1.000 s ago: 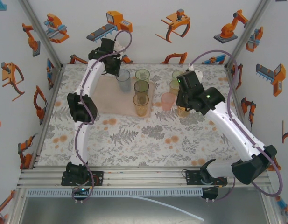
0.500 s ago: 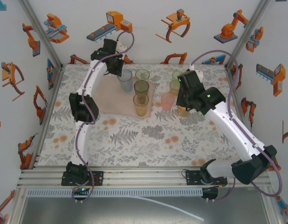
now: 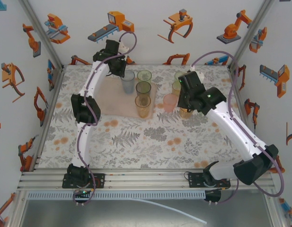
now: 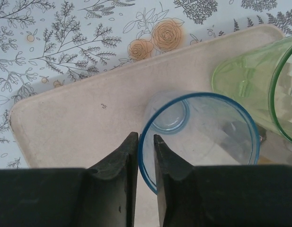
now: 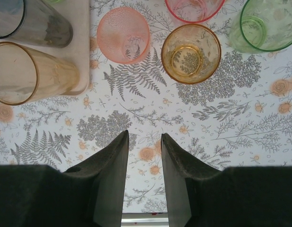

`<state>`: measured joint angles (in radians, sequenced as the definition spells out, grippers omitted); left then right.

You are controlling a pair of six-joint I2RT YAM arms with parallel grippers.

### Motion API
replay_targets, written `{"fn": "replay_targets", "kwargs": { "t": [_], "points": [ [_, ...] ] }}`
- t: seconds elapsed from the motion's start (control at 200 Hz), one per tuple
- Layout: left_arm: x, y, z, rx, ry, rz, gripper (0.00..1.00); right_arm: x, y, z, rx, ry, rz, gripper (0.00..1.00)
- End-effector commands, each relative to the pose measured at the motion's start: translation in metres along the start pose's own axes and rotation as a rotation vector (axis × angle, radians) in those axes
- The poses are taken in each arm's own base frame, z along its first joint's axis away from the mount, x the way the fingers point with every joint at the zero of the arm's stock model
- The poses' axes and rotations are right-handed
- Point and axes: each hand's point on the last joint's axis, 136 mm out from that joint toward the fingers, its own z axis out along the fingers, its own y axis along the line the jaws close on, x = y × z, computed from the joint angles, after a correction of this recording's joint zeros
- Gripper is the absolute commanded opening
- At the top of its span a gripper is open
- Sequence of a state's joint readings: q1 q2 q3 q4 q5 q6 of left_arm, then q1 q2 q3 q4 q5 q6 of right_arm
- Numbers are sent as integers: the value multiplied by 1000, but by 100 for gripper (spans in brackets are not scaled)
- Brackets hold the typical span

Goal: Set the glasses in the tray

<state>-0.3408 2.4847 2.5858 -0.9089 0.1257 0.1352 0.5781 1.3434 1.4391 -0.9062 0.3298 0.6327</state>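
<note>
Four glasses stand upright on the tray (image 3: 113, 100), which lies on the far left part of the floral tablecloth (image 3: 136, 142). The blue glass (image 3: 128, 81) is at the far side with the green glass (image 3: 144, 75) just to its right. The smoky glass (image 3: 143, 88) is nearer, and the orange glass (image 3: 142, 105) stands by the tray's near right corner. By my reckoning a bit under half of the job is done. To the right of the tray, on the cloth, wait the salmon glass (image 5: 123, 34), the amber glass (image 5: 190, 53), a pink-rimmed glass (image 5: 195, 7) and a second green glass (image 5: 266, 23). There may be one more at the far side, but my right arm covers part of that cluster from above, so I cannot count them surely. My left gripper (image 4: 146, 142) sits astride the blue glass's rim, one finger inside and one outside, jaws parted only a little. I cannot tell whether they press on the rim or stand free of it. The glass's base looks to rest on the tray, so I judge this one as good as placed. My right gripper (image 5: 143, 139) hovers open and empty over bare cloth on the near side of the amber glass, which looks like the next one to fetch.
</note>
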Motion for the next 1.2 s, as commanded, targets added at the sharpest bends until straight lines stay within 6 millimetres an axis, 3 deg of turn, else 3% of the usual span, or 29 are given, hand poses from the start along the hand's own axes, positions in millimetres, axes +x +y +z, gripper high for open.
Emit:
{"fn": "replay_targets", "kwargs": {
  "t": [0.0,0.3,0.511,0.706,0.771,1.066,1.197],
  "points": [
    [-7,-7,2,24,-23,-3,34,-10,4,1,-9,-24,22,36],
    [-8,-6,-1,22,-25,-2,40,-31,24,17,-42,-27,-5,37],
    [-15,-4,-15,7,-44,16,61,-61,42,37,-67,-63,-34,38],
    [-22,-4,-31,2,-65,29,67,-85,61,61,-93,-63,-69,38],
    [-24,-5,-37,3,-72,29,77,-92,66,69,-96,-69,-83,38],
    [-41,-3,-85,-10,-128,37,97,-120,97,117,-141,-61,-138,38],
    [-46,-2,-111,-19,-152,32,98,-128,109,139,-169,-46,-151,39]
  ]
}}
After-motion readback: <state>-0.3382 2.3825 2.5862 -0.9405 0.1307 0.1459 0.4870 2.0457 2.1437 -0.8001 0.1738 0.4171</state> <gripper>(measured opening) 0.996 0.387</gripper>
